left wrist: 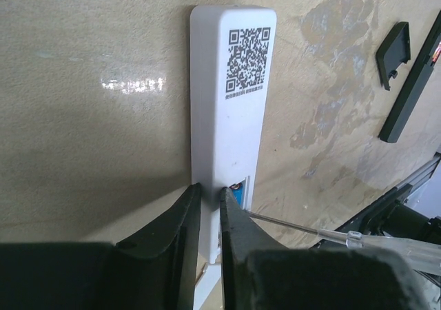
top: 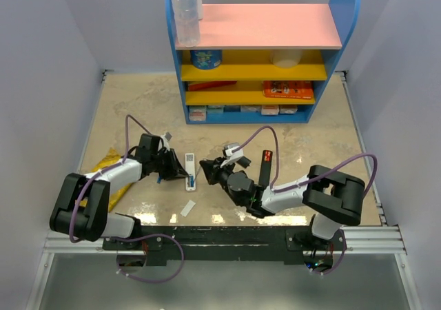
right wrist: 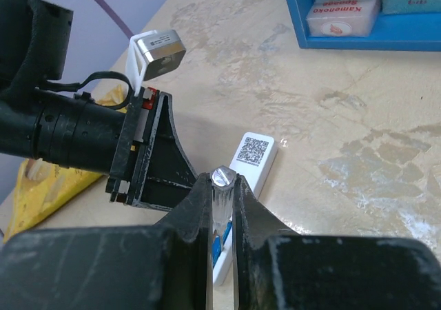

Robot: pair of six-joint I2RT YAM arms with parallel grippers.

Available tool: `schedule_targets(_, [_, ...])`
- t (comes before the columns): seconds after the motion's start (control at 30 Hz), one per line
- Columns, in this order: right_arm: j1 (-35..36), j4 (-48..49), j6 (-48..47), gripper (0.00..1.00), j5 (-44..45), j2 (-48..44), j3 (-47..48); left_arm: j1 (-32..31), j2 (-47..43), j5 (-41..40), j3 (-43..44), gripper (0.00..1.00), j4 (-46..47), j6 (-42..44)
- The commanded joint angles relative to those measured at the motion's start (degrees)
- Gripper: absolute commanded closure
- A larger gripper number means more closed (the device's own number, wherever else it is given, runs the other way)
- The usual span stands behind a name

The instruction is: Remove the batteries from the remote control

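A white remote (top: pixel 189 169) lies back side up in the table's middle, its battery bay open at the near end. A blue battery (left wrist: pixel 238 191) shows in the bay, and also in the right wrist view (right wrist: pixel 222 240). My left gripper (left wrist: pixel 210 194) is shut on the remote's near end (left wrist: pixel 231 103), holding its left edge. My right gripper (right wrist: pixel 222 184) is shut on a clear-handled screwdriver (right wrist: pixel 222 193). Its thin metal shaft (left wrist: pixel 296 225) reaches into the bay at the blue battery. In the top view the left gripper (top: pixel 172 167) and the right gripper (top: pixel 206 173) flank the remote.
A black remote (top: pixel 265 167) with a red cell showing and a black cover (left wrist: pixel 393 54) lie to the right. A white cover (top: pixel 188 207) lies near the front edge. A yellow bag (top: pixel 109 171) is at the left. A blue shelf unit (top: pixel 255 55) stands at the back.
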Motion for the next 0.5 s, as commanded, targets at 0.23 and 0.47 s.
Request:
schedule_targets(0.23, [0.86,1.47,-0.38,1.0,-6.31,5.19,-5.72,-0.74,-0.08,3.05,-2.94,0.92,4.73,-3.51])
schedule_targets(0.47, [-3.09,3.66,9.02,1.0,-9.38,4.75,-7.56,-0.74,0.45,3.05,-3.56,0.94,5.34,-3.51])
